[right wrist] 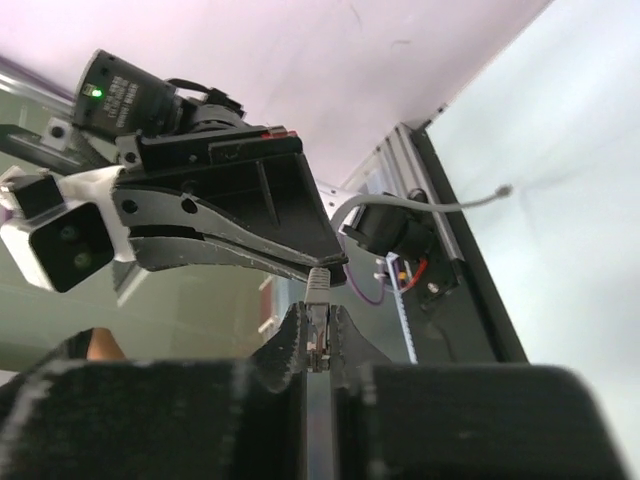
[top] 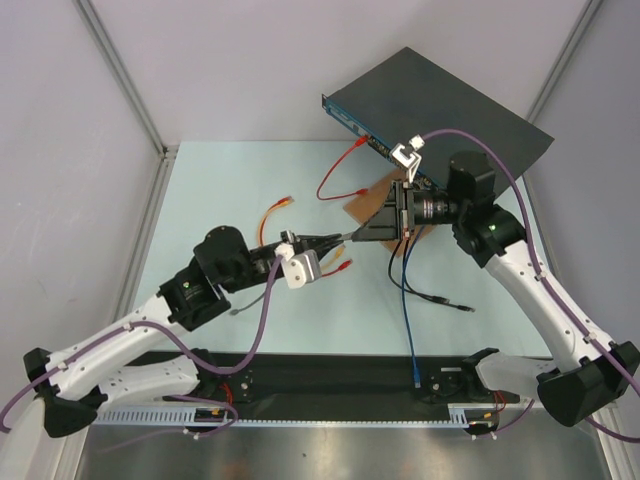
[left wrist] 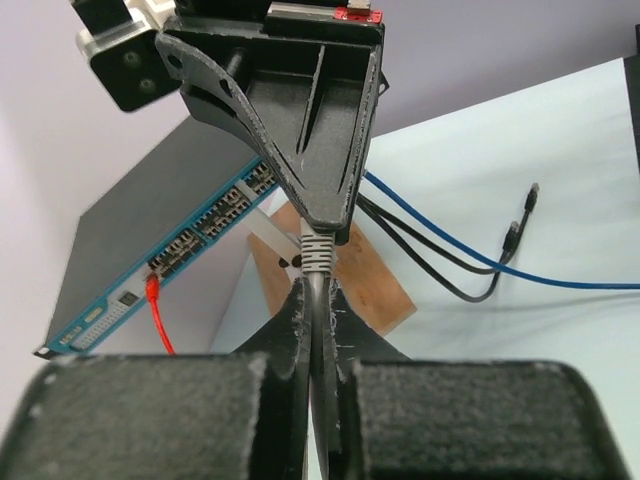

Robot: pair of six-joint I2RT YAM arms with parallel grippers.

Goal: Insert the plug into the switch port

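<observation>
Near the middle of your pale green tabletop point(top: 230, 180), your left tool point(top: 350, 237) comes in from 9 o'clock. Its jaws are pinched tight on the thin grey round cable point(left wrist: 319, 300), just behind its ribbed boot. Your right tool point(top: 368, 231) meets it from 3 o'clock, clamped on the small pale plug point(right wrist: 318, 340), over the brown wooden board point(top: 368, 205). The large flat black metal switch point(top: 450, 110) lies beyond at 1 o'clock, apart from the plug, with its blue socket face toward 8 o'clock.
</observation>
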